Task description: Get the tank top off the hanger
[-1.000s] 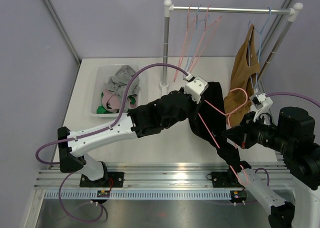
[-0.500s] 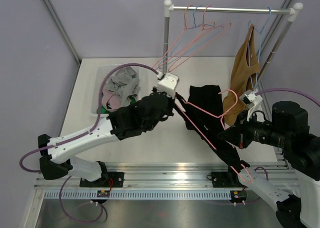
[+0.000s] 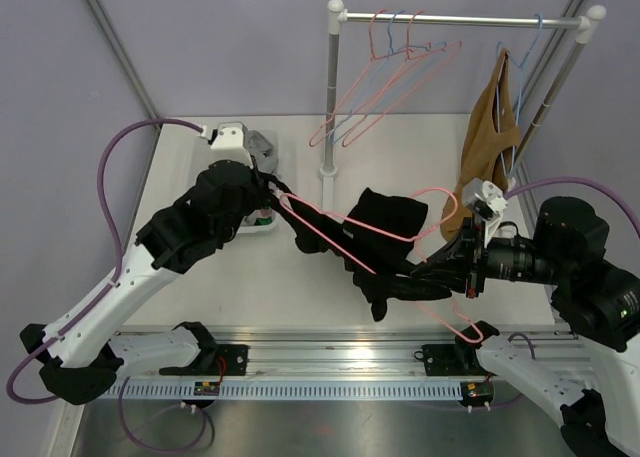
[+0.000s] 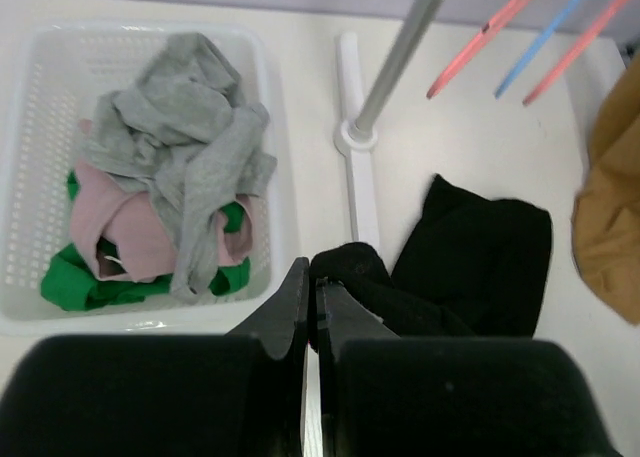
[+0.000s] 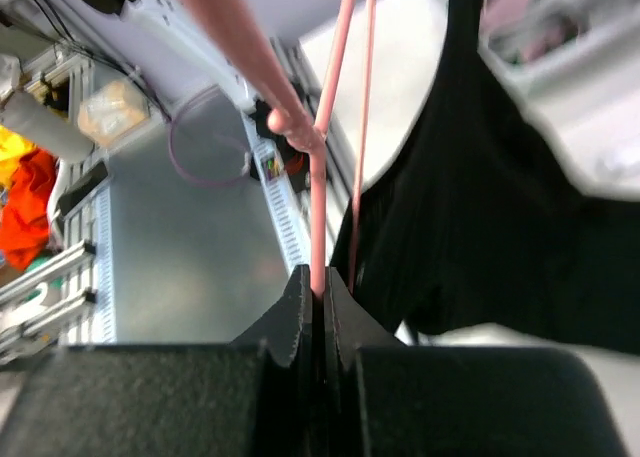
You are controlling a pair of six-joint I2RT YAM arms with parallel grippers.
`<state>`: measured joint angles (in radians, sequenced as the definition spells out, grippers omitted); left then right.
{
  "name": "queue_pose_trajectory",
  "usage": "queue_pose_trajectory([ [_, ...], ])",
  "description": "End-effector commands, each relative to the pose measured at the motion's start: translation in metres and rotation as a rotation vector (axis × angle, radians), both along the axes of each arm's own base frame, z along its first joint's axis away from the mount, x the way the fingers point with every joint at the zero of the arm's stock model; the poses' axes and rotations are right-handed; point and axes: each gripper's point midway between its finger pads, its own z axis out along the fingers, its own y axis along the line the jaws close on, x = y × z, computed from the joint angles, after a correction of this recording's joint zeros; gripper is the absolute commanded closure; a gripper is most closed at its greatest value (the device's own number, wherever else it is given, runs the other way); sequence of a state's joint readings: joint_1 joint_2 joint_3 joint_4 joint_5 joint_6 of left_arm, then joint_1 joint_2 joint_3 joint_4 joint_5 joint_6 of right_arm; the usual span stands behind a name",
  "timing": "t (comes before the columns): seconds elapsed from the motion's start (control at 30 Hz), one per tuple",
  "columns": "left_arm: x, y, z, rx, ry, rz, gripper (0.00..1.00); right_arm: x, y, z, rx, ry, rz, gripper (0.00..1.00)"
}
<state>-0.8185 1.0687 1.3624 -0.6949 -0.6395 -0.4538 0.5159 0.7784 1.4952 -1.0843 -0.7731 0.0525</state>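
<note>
The left gripper (image 4: 312,282) has its fingers pressed together. It is pinching a bit of the black tank top (image 3: 388,227). The right gripper (image 5: 322,287) is pressed together too, and it is pinching the pink hanger (image 5: 317,217).

The tank top is over the middle of the table (image 3: 300,282), between the two grippers. The left one is at its 10 o'clock and the right one is at its 4 o'clock.

The pinch on the cloth looks small, so the cloth could slip out. Part of the top could also catch on the end of the hanger. Then a hard pull would stretch the top or bend the hanger.

The tank top looks soft, dark and bunched up. It lies across the hanger, and one end droops toward 6 o'clock.
</note>
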Motion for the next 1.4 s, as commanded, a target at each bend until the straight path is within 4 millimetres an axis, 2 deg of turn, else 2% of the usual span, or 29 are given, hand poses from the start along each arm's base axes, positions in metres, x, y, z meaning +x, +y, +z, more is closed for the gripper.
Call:
queue_pose_trajectory([
  [0.0,-0.015,-0.025,-0.011,-0.048,0.048,-0.177,1.0,-0.005,0.013,0.058,0.224,-0.276,0.093,1.0],
  [0.07,-0.03,-0.041,-0.012,-0.082,0.046,-0.31,1.0,0.015,0.016,0.059,0.258,-0.297,0.019,1.0],
  [0.1,-0.039,-0.046,-0.012,-0.122,0.024,-0.37,1.0,0.031,0.016,0.076,0.322,-0.346,-0.065,1.0],
  [0.17,-0.067,-0.07,-0.015,-0.189,0.032,-0.571,1.0,0.047,0.017,0.079,0.373,-0.369,-0.122,1.0],
  [0.2,-0.078,-0.083,-0.026,-0.213,0.041,-0.661,1.0,0.055,0.015,0.103,0.47,-0.422,-0.174,1.0],
  [0.27,-0.112,-0.103,-0.031,-0.267,0.064,-0.838,1.0,0.069,0.015,0.108,0.545,-0.459,-0.223,1.0],
  [0.3,-0.121,-0.11,-0.046,-0.27,0.086,-0.88,1.0,0.073,0.007,0.13,0.641,-0.523,-0.27,1.0],
  [0.37,-0.141,-0.123,-0.061,-0.274,0.126,-0.931,1.0,0.086,0.006,0.129,0.691,-0.552,-0.314,1.0],
  [0.4,-0.145,-0.127,-0.066,-0.273,0.13,-0.945,1.0,0.091,-0.002,0.142,0.76,-0.585,-0.365,1.0],
  [0.47,-0.142,-0.128,-0.09,-0.237,0.175,-0.878,1.0,0.098,-0.008,0.148,0.764,-0.604,-0.417,1.0],
  [0.5,-0.137,-0.119,-0.105,-0.196,0.22,-0.817,1.0,0.126,-0.012,0.123,0.633,-0.513,-0.545,1.0],
  [0.53,-0.118,-0.107,-0.108,-0.169,0.214,-0.679,1.0,0.136,-0.017,0.116,0.57,-0.467,-0.605,1.0],
  [0.57,-0.113,-0.093,-0.124,-0.105,0.256,-0.606,1.0,0.133,-0.029,0.127,0.537,-0.446,-0.661,1.0],
  [0.6,-0.101,-0.082,-0.126,-0.067,0.238,-0.525,1.0,0.151,-0.039,0.093,0.398,-0.343,-0.774,1.0],
  [0.67,-0.097,-0.071,-0.127,-0.009,0.248,-0.478,1.0,0.158,-0.063,0.079,0.323,-0.297,-0.915,1.0],
  [0.7,-0.095,-0.067,-0.126,0.008,0.246,-0.459,0.98,0.155,-0.068,0.054,0.229,-0.236,-0.934,1.0],
  [0.77,-0.092,-0.057,-0.118,0.046,0.239,-0.425,0.86,0.148,-0.075,0.038,0.161,-0.19,-0.952,1.0],
  [0.87,-0.087,-0.045,-0.106,0.097,0.211,-0.396,0.6,0.138,-0.092,0.01,0.063,-0.113,-1.013,1.0],
  [0.9,-0.088,-0.04,-0.099,0.112,0.205,-0.395,0.53,0.138,-0.1,-0.008,-0.011,-0.072,-1.06,1.0],
  [0.93,-0.087,-0.036,-0.094,0.136,0.188,-0.398,0.4,0.139,-0.105,-0.013,-0.041,-0.055,-1.086,1.0],
  [1.0,-0.088,-0.029,-0.088,0.163,0.175,-0.402,0.26,0.147,-0.112,-0.022,-0.124,-0.022,-1.143,1.0],
  [1.03,-0.089,-0.026,-0.084,0.173,0.156,-0.411,0.17,0.149,-0.114,-0.014,-0.121,-0.03,-1.16,1.0],
  [1.1,-0.091,-0.021,-0.083,0.176,0.154,-0.408,0.12,0.165,-0.113,-0.015,-0.173,-0.034,-1.187,1.0],
  [1.17,-0.096,-0.016,-0.083,0.173,0.157,-0.414,0.01,0.178,-0.108,0.003,-0.18,-0.058,-1.187,1.0],
  [1.2,-0.097,-0.014,-0.083,0.174,0.157,-0.416,0.01,0.195,-0.099,-0.003,-0.242,-0.052,-1.17,1.0],
  [1.23,-0.098,-0.011,-0.086,0.183,0.161,-0.416,0.01,0.201,-0.096,0.015,-0.217,-0.075,-1.172,1.0],
  [1.3,-0.102,-0.004,-0.088,0.186,0.158,-0.417,0.01,0.227,-0.085,0.015,-0.272,-0.074,-1.159,1.0],
  [1.33,-0.103,-0.001,-0.091,0.191,0.16,-0.417,0.01,0.233,-0.085,0.036,-0.236,-0.097,-1.165,1.0],
  [1.37,-0.106,0.002,-0.091,0.18,0.153,-0.423,0.01,0.243,-0.087,0.041,-0.232,-0.09,-1.163,1.0],
])
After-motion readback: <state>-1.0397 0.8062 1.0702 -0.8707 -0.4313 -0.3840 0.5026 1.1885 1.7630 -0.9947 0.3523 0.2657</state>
